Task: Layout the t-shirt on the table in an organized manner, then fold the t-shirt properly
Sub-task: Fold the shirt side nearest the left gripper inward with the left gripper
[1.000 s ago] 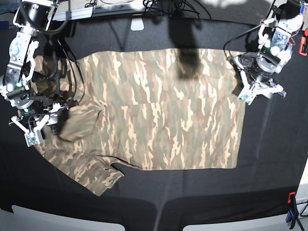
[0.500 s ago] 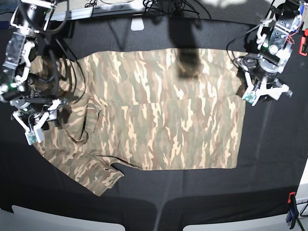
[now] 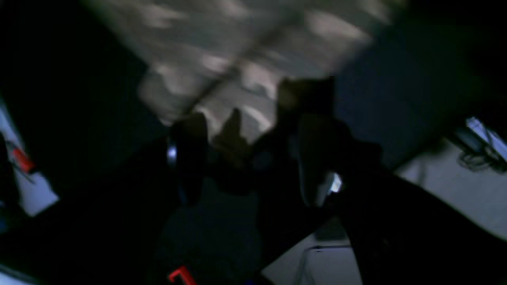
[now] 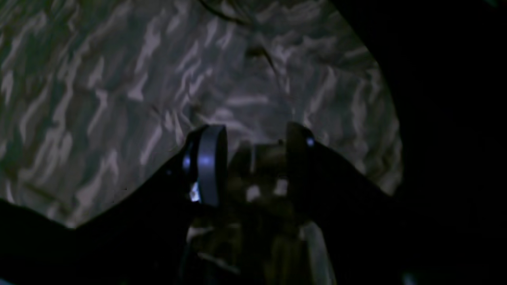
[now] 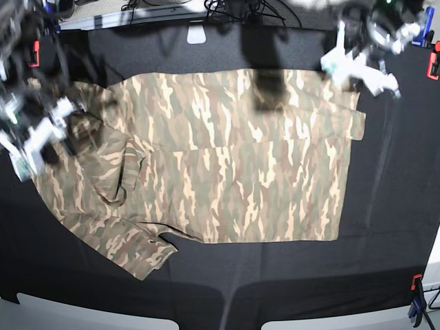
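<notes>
Base view: the t-shirt (image 5: 220, 165) lies spread across the middle of the black table (image 5: 385, 261), one sleeve bunched at 8 o'clock. Since a moment ago both arms have lifted away from its side edges: the left gripper (image 5: 357, 62) now sits at 1 o'clock above the shirt's far corner, the right gripper (image 5: 34, 137) at 9 o'clock over the crumpled sleeve. The edge at 3 o'clock now juts out a little. By my reading the layout still needs smoothing before folding.

Left wrist view: blurred; the left gripper (image 3: 253, 118) stands partly open and empty, shirt beyond it at 12 o'clock.

Right wrist view: the right gripper (image 4: 253, 138) is partly parted high above the camouflage cloth; a grip cannot be told.

No readable writing anywhere.
</notes>
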Available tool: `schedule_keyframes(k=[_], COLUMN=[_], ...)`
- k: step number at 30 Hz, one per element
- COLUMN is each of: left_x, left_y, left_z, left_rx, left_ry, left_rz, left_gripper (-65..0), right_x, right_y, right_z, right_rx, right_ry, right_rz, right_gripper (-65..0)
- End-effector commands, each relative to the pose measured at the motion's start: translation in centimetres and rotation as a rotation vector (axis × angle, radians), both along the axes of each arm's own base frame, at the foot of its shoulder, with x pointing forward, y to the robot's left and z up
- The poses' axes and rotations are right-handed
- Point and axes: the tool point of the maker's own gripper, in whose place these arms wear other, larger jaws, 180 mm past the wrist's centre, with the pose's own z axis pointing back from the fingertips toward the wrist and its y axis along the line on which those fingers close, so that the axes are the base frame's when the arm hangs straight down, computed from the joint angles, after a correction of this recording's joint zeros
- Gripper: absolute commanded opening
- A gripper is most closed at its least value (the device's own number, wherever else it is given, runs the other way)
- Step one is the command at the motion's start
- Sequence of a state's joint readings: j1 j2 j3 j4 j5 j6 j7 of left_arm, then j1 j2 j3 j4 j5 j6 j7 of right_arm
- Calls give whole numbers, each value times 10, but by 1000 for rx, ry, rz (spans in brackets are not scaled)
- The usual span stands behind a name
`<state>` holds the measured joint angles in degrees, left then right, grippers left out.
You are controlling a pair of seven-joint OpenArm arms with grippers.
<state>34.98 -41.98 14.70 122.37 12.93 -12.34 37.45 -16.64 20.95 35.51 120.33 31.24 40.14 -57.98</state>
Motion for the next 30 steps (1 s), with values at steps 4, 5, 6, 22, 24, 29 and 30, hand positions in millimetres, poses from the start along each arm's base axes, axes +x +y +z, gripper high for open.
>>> schedule_keyframes(k=[4,5,6,22,24,29,30], left_x=[1,1,0,-2,5,18,18], left_y=[17,18,18,27,31,21,21], left_z=[-5,-10,-14,-44,-51,-52,-52], left_rx=[67,59,58,54,70,37,36], left_ry=[-41,-40,-45,-32,-37,-65,-64], left_rz=[-84,-92,-108,-140,-118,-81,-79], left_gripper=[-315,-315,-315,-315,-315,-361,-361], right_x=[-13,-17,-20,-53,-54,-54,-54], right_y=[-22,-27,-33,-57,-57,-56,-56], right_z=[21,23,25,20,19,19,19], right_rx=[-56,-66,-77,-205,-200,-198,-198], right_ry=[-50,-53,-56,65,65,64,64], right_rz=[-52,-70,-87,-72,-73,-71,-71], right_gripper=[-424,-424,-424,-424,-424,-424,-424])
